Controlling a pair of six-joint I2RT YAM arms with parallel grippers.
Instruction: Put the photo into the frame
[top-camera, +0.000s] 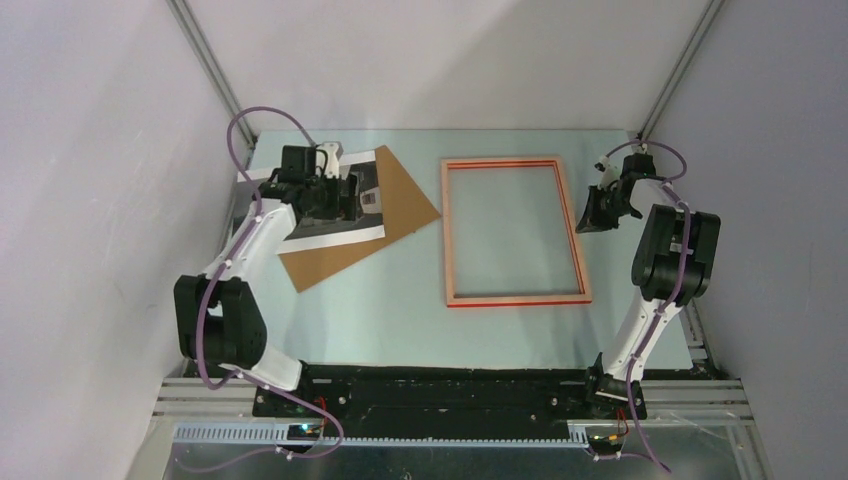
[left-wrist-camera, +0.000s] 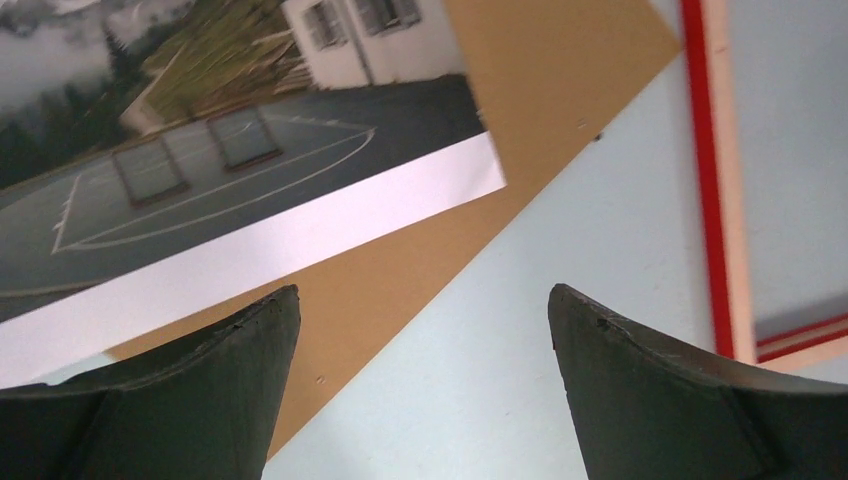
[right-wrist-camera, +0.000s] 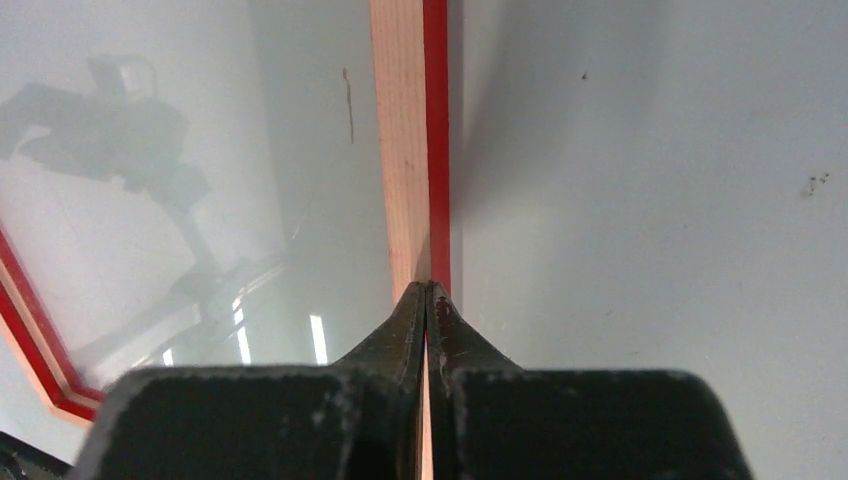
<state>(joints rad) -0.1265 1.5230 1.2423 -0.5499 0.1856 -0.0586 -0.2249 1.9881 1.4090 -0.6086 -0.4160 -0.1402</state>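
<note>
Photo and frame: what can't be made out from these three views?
Overhead view: the left arm covers much of the photo.
Left wrist view: the picture's top and left edges cut off the photo; only one rail and corner of the frame show.
Right wrist view: the shut right gripper hides whether its tips touch the frame.

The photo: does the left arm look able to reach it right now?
Probably yes: the left gripper hangs open near a corner of the photo, which lies uncovered on the backing board.

Glossy paper photo (left-wrist-camera: 230, 170), matt brown board (left-wrist-camera: 560, 70), wood-grained frame (right-wrist-camera: 405, 150)
</note>
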